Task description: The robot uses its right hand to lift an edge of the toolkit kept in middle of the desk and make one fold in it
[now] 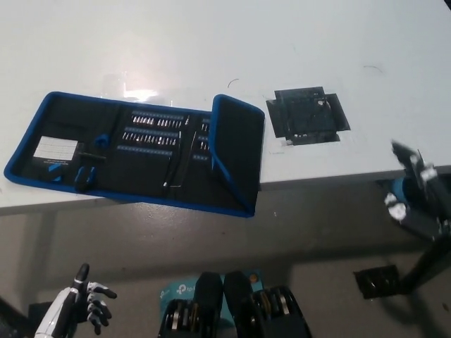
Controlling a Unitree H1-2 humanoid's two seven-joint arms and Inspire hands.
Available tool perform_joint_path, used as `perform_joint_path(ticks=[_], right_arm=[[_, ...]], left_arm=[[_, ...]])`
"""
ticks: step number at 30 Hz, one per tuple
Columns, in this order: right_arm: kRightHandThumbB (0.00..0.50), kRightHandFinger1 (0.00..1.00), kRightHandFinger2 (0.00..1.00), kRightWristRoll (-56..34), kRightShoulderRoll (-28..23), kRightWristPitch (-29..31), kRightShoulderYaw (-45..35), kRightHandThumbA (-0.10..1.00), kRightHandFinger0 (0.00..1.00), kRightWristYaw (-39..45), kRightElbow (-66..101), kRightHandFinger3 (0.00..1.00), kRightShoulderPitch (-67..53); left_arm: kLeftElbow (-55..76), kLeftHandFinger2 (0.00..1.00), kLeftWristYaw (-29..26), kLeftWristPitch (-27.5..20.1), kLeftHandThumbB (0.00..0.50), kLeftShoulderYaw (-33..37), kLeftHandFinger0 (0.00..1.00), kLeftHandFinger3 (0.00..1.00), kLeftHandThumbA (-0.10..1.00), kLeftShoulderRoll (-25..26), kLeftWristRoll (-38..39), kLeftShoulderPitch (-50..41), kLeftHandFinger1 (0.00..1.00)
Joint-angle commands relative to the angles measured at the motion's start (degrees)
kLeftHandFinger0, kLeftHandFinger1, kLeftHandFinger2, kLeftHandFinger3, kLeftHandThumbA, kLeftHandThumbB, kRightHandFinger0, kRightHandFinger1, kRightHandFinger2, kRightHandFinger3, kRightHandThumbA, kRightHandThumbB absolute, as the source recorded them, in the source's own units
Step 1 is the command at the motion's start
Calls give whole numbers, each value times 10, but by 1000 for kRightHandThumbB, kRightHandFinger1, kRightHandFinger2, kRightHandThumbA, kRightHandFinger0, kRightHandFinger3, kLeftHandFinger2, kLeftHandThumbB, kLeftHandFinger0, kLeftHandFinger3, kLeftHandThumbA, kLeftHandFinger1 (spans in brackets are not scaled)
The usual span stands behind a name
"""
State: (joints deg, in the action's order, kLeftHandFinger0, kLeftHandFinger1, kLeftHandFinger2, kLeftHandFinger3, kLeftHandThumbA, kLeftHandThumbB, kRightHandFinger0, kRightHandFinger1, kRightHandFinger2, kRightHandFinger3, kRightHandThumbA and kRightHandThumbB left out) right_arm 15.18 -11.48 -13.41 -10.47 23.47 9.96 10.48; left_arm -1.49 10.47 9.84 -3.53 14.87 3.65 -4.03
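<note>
Seemingly "tp-link" on the teal box below.

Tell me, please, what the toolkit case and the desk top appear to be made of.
The toolkit case looks like soft fabric: matte black panels with blue piping along the edge, and its right flap stands folded over rather than flat, as a stiff shell would not. The desk looks like a smooth white laminate or painted board, since it shows a glossy glare patch; which of the two cannot be told.

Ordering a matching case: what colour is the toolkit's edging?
Blue edging around a black inside on the toolkit, seen in the head view.
</note>
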Motion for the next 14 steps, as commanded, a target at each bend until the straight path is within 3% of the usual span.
perform_joint_path(ticks=[1,4,6,8,10,14], right_arm=[[170,1000,1000,-70,24,182,-59,346,980,-117,-78,1000,-29],[155,1000,1000,-60,26,251,-78,338,980,-158,-142,1000,-50],[143,1000,1000,-76,32,259,-96,373,846,-166,-179,1000,-63],[126,917,1000,-89,44,258,-107,349,783,-171,-193,1000,-69],[125,898,1000,-97,51,263,-116,311,763,-177,-207,1000,-70],[176,859,976,-85,49,277,-115,406,705,-184,-229,1000,-69]], left_arm=[[8,270,-1,-11,500,-10,237,399,1000,8,5,-1,272],[8,248,-2,-12,500,-11,211,391,1000,6,7,-2,247],[9,264,-6,-16,500,-11,198,385,1000,5,3,-5,255],[9,279,-6,-14,500,-12,217,394,1000,7,2,-6,269],[11,269,-4,-12,500,-13,210,392,1000,5,7,-6,264],[8,250,-5,-12,500,-12,186,390,1000,5,4,-6,247]])
